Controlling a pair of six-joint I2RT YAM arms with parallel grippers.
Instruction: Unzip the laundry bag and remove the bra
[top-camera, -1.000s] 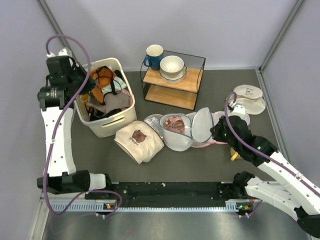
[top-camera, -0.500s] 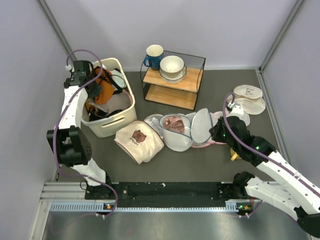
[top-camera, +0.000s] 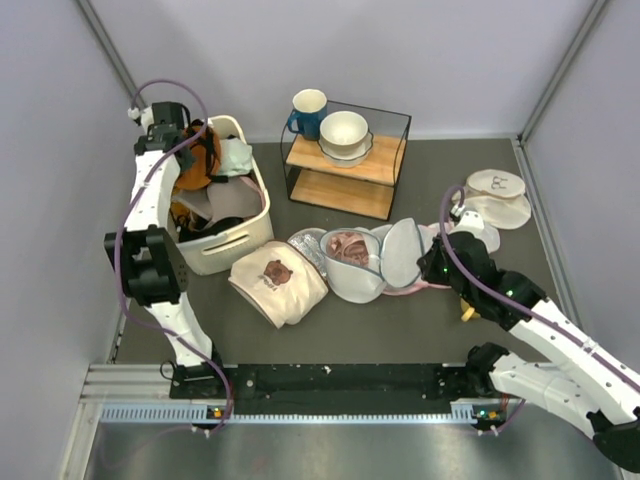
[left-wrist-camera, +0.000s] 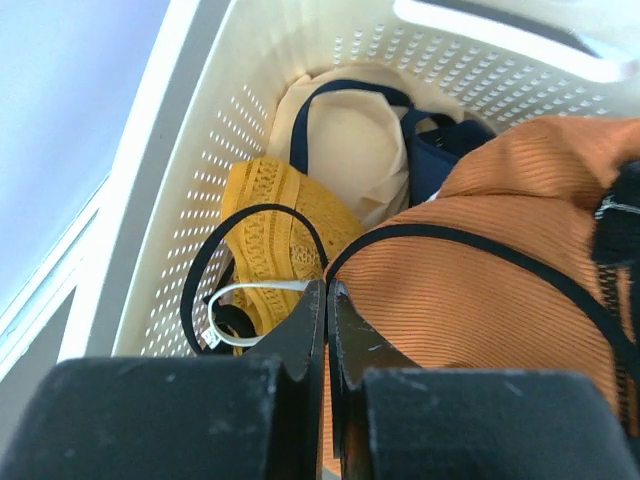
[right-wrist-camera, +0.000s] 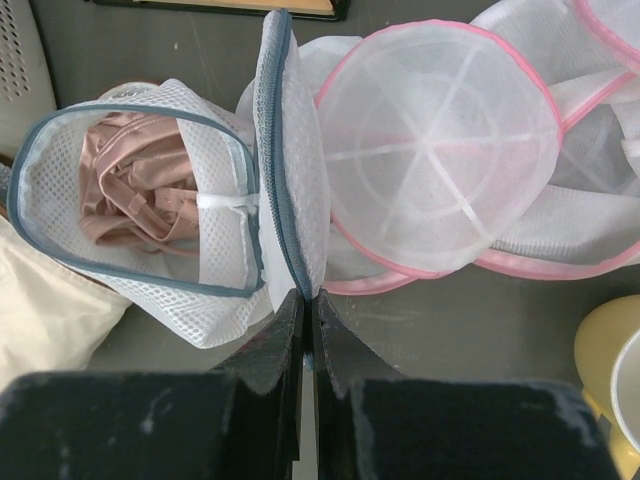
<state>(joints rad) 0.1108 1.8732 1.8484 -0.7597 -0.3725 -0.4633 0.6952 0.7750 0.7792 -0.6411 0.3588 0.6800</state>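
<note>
Looking from the near edge, I see my right gripper (right-wrist-camera: 308, 300) clenched, its tips at the zip rim on the raised lid of the laundry bag (right-wrist-camera: 150, 270); I cannot tell if mesh is caught. The bag lies open mid-worktop (top-camera: 400, 330) with the bra (right-wrist-camera: 140, 190) bunched inside and a pink-trimmed bag (right-wrist-camera: 440, 170) just beside it. Farther back, my left gripper (left-wrist-camera: 326, 295) is clenched on a thin black strap inside the basket (left-wrist-camera: 200, 180), over an orange garment (left-wrist-camera: 480, 280).
</note>
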